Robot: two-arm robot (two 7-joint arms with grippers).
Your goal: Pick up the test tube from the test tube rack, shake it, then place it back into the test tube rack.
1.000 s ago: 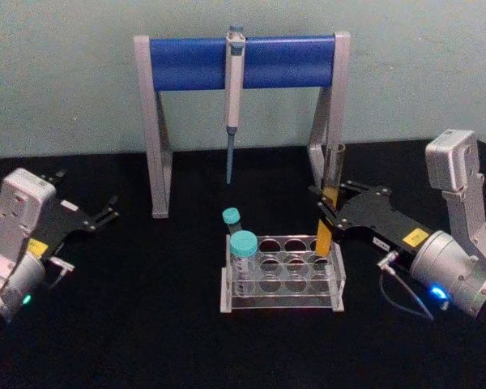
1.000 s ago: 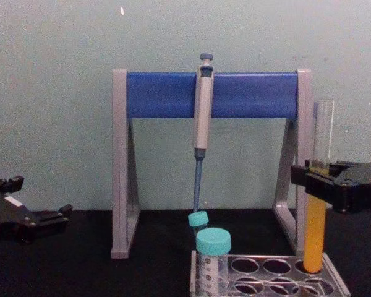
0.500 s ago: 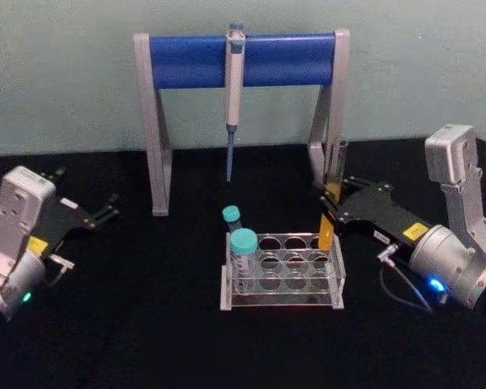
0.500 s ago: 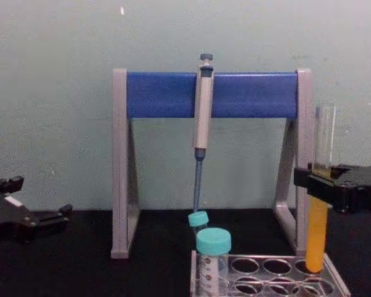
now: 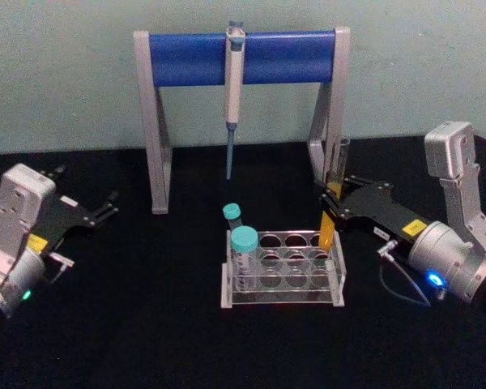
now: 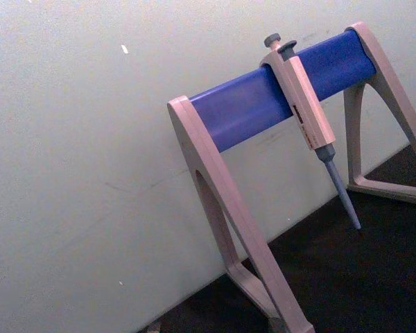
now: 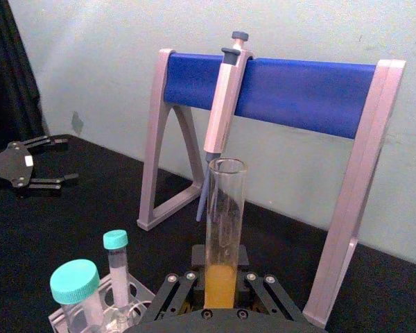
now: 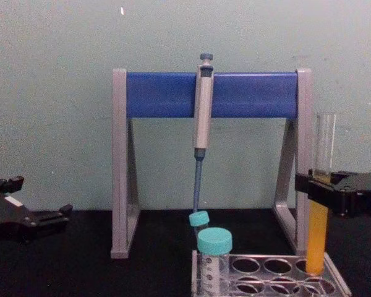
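Down a bit vs half a sec ago: right gripper (image 5: 330, 212) and the test tube (image 5: 327, 235) both sit lower. The tube's open rim has dropped against the pipette stand (image 5: 243, 58) post in chest view. Test tube rack (image 5: 282, 303) hasn't shifted.

Fingers (image 8: 321, 190) are pressed in on the tube from both sides, abt at the liquid line. Clear empty half stands above the grip, orange-filled half hangs under it, upright. Its foot is at the corner hole straight below the fingertips and looks just inside the top plate; how deep, can't tell.

Left gripper (image 5: 87, 193) idles w/ fingers spread, well apart, on the far side of the rack from the working hand. Two teal-capped tubes (image 5: 244, 243) stand at the rack end farthest from the fingertips, clear of the path.

Handling, my read:
- Thin glass, so stiff but fragile: no more squeeze than stops slip.
- Light, most wt in the liquid below the pads, so it should hang plumb.
- Smooth wall = slippery, prob slides if the grip eases early.
- No cap, so any tilt or jolt risks a spill.

Best hold is where it is now, mid-length near the liquid top. That's low enough for control, high enough that fingers stay off the rack plate as the tube seats.
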